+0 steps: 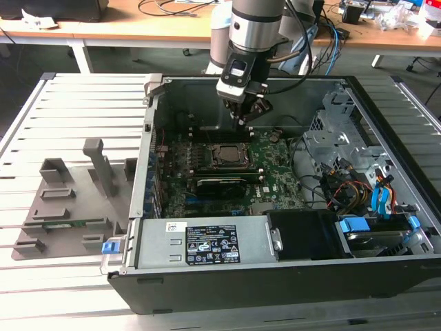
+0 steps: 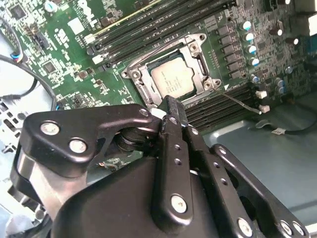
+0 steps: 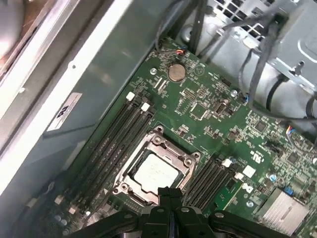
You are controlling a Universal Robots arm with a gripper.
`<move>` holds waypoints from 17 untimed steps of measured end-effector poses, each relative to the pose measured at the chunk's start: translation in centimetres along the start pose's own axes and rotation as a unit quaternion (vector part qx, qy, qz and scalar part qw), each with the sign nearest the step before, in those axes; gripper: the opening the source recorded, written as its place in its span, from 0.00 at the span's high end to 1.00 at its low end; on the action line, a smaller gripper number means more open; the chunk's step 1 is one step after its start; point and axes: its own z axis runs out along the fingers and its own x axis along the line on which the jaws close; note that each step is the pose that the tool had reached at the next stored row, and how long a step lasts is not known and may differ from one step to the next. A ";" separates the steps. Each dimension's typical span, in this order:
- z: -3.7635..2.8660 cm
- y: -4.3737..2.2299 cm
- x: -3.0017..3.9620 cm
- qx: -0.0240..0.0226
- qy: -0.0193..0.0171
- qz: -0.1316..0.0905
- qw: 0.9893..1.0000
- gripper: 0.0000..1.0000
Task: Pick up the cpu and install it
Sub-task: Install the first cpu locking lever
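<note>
A slatted grey metal table (image 1: 76, 103) carries an open computer case (image 1: 275, 284) lying on its side, and wooden desks (image 1: 138, 27) strewn with cables line the far end of the room. On the slats at the exterior view's left of the case stands a set of grey holder blocks (image 1: 69, 200). Inside, the green motherboard (image 1: 275, 172) lies flat on the case floor, hemmed in by a drive cage (image 1: 331, 134) and a tangle of coloured wires (image 1: 351, 189) on the exterior view's right, with the power supply (image 1: 207, 245) walling off the near edge. The cpu (image 1: 227, 156) sits in its socket frame (image 2: 207, 64) near the middle of the board, silvery top up, with memory slots (image 3: 114, 144) running alongside. The gripper (image 1: 247, 117) hangs within the case walls over the socket's far side, its fingers (image 2: 171, 148) pressed together with nothing between them; in the second wrist view the tips overlap the frame's edge, and I cannot tell whether they touch it
</note>
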 end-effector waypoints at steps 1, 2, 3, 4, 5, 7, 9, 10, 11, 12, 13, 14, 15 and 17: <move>0.00 0.00 0.00 0.000 -0.001 -0.012 1.000 0.89; 0.00 0.00 0.00 0.000 -0.001 -0.021 1.000 0.89; 0.00 0.00 0.00 0.000 -0.001 -0.029 1.000 0.89; 0.00 0.00 0.00 -0.001 -0.002 -0.034 0.999 0.89; 0.00 0.00 0.00 -0.001 -0.002 -0.039 0.999 0.89; 0.00 0.00 0.00 -0.001 -0.003 -0.061 0.998 0.89; 0.00 0.00 0.00 -0.001 -0.003 -0.075 0.997 0.89; 0.00 0.00 0.00 -0.001 -0.004 -0.085 0.996 0.89; 0.00 0.00 0.00 -0.002 -0.005 -0.098 0.995 0.89; 0.00 0.00 0.00 -0.002 -0.005 -0.106 0.994 0.89; 0.00 0.00 0.00 -0.002 -0.005 -0.113 0.994 0.89; 0.00 0.00 0.00 -0.002 -0.005 -0.118 0.993 0.89; 0.00 0.00 0.00 -0.002 -0.006 -0.125 0.992 0.89; 0.00 0.00 0.00 -0.002 -0.007 -0.151 0.988 0.89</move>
